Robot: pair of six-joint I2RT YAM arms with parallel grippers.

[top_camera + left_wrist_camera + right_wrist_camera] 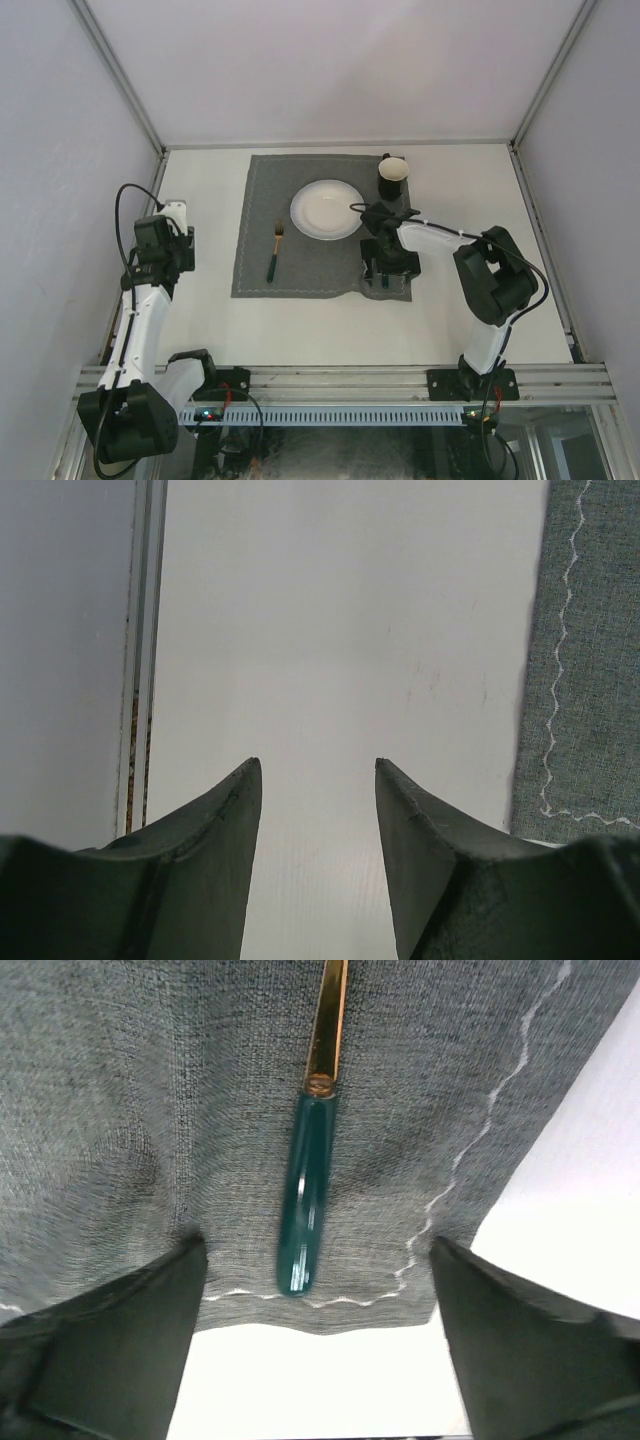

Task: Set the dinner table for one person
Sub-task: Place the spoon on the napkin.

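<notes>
The off-white dinner table [470, 200] carries a grey stitched mat [300, 272]. On the mat sit a white plate [327, 209], a dark mug [393, 177] behind its right side, and a green-handled gold fork [275, 250] to its left. My right gripper [385, 272] hangs low over the mat's front right corner. In the right wrist view it [317, 1245] is open, and a green-handled utensil [305, 1200] with a gold stem lies flat on the mat [130, 1110] between the fingers, untouched, its head out of frame. My left gripper [318, 765] is open and empty over bare table [340, 630].
Aluminium rails [545, 240] edge the tabletop, with white walls beyond. One rail [140, 630] runs just left of the left gripper, and the mat's edge [590, 660] lies to its right. Bare table [570, 1220] shows past the mat's corner near the right gripper.
</notes>
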